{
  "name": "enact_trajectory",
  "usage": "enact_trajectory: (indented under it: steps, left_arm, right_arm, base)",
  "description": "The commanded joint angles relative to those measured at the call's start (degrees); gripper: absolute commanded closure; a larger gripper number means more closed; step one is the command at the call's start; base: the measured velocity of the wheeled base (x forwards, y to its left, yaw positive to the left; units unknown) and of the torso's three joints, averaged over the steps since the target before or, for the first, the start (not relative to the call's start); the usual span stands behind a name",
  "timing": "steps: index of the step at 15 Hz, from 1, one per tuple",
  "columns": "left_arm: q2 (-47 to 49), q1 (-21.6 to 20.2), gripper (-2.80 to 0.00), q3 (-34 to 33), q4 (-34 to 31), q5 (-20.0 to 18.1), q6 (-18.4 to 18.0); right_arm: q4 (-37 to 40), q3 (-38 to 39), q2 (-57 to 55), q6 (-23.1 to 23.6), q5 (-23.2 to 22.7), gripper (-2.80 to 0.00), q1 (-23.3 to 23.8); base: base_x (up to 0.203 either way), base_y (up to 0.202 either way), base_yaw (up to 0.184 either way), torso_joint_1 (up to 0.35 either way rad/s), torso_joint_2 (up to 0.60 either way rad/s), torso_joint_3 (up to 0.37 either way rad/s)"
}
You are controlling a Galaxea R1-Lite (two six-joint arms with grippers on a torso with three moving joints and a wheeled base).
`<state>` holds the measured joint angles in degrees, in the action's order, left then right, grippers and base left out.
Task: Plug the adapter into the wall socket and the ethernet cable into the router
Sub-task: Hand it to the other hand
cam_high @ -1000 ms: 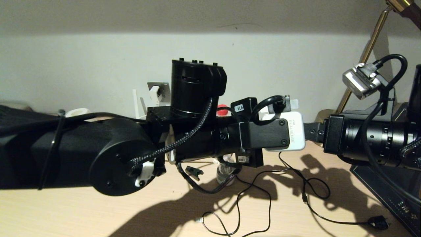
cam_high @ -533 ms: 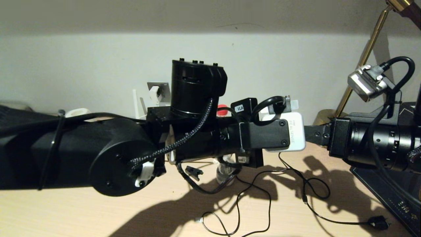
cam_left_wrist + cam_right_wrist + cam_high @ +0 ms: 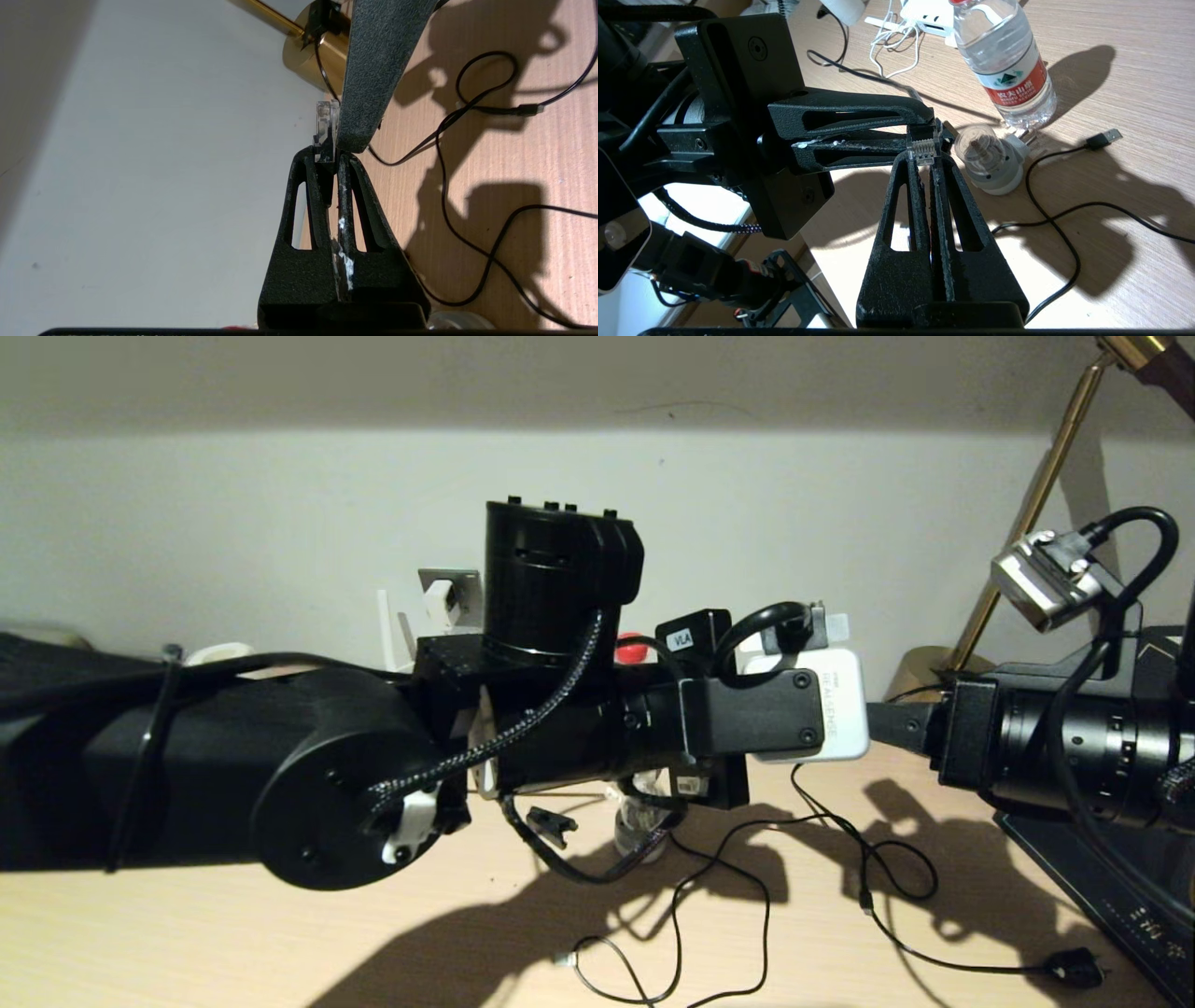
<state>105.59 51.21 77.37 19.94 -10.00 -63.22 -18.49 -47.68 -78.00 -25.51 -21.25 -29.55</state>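
The ethernet cable's clear connector (image 3: 325, 123) sticks out crosswise from my left gripper (image 3: 329, 156), which is shut on its rear end, above the table in front of the wall. My right gripper (image 3: 924, 158) meets it from the right, shut, with its tips lying against the connector (image 3: 923, 145); nothing shows between its jaws. In the head view both sets of fingertips are hidden behind the left wrist camera. The white adapter (image 3: 439, 600) sits in the grey wall socket (image 3: 464, 581). The router (image 3: 927, 16) lies below it, its white antennas (image 3: 385, 621) upright.
A water bottle (image 3: 1006, 65) and a small white domed lamp (image 3: 987, 161) stand under the grippers. Black cables loop over the table, one with a USB tip (image 3: 1104, 137), one with a mains plug (image 3: 1074, 969). A brass lamp base (image 3: 920, 667) stands right, by a dark tray (image 3: 1102, 887).
My right gripper has closed from wide open to shut, and the right arm has drawn back a little to the right. The left arm holds almost still.
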Motion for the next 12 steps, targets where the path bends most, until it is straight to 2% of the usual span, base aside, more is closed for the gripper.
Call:
enact_trajectory:
  steps: [1,11,12]
  left_arm:
    - [0.1,0.0,0.0,0.0,0.2,0.0,-0.3]
    - [0.1,0.4,0.0,-0.3,0.1,-0.2,0.8]
    - [0.1,0.4,0.0,-0.3,0.1,-0.2,0.8]
  right_arm:
    - [-0.1,-0.2,0.0,-0.1,-0.2,0.0,-0.6]
    - [-0.1,-0.2,-0.1,-0.1,0.0,0.0,-0.9]
    - [-0.1,-0.2,-0.1,-0.1,0.0,-2.8,-0.9]
  base:
    - [0.0,0.0,0.0,0.0,0.0,0.0]
    - [0.0,0.0,0.0,0.0,0.0,0.0]
    - [0.0,0.0,0.0,0.0,0.0,0.0]
